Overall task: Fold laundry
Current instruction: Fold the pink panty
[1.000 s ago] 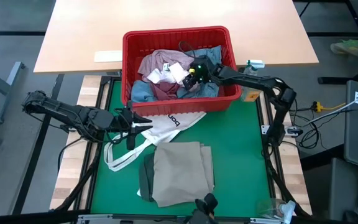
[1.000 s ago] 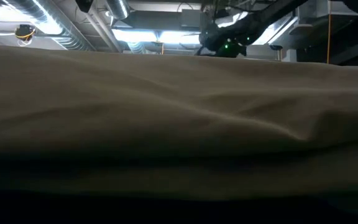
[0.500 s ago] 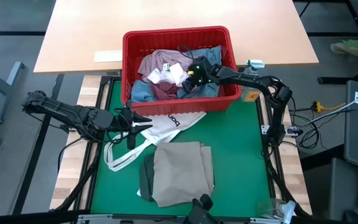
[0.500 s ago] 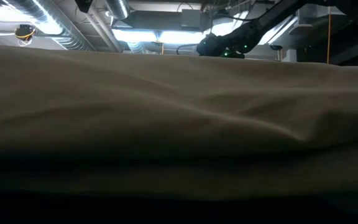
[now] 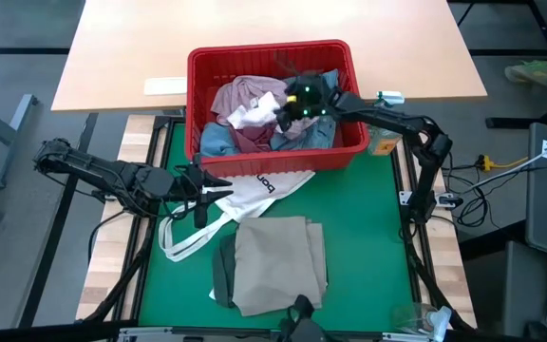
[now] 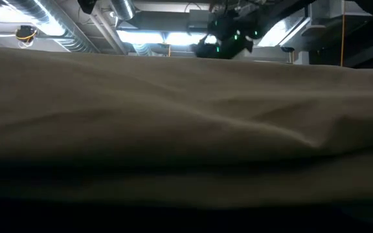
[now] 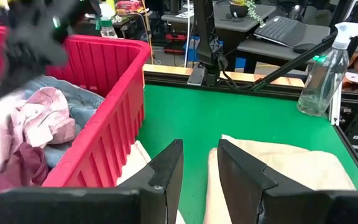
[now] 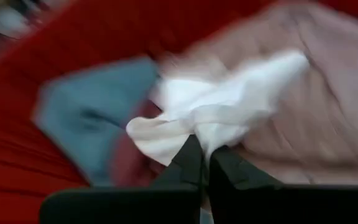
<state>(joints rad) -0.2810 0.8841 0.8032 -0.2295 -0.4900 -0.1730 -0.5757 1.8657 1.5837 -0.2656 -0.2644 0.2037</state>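
Observation:
The red basket (image 5: 194, 95) at the table's far side holds a mottled pink top (image 5: 240, 95), light blue denim (image 5: 215, 141) and a small white sock (image 5: 254, 116). My right gripper (image 5: 281, 109) hangs over the basket, shut on the sock (image 8: 216, 106). Beige trousers (image 5: 278, 261) lie folded near the front edge on a dark green top (image 5: 222, 271). Toward the table's left, my left gripper (image 5: 205, 188) is held level and open over the white tote bag (image 5: 254, 195); nothing shows between its fingers (image 7: 166, 168). My right gripper pinches a bunched part of the white sock (image 8: 205, 132) between its two fingertips. The fingers slant down from the table's right side. The rest of the sock spreads out past the fingertips over the pink top (image 8: 328, 93).
The tote bag's handles (image 5: 183, 237) trail toward the left front. A spray bottle (image 7: 321, 81) stands at the table's right side. In the low view the beige cloth (image 6: 186, 129) fills the picture, and my right arm (image 6: 228, 35) shows above it.
My right gripper has shut on the white sock inside the basket as it rose and tipped more level. The sock has been drawn up out of the pile.

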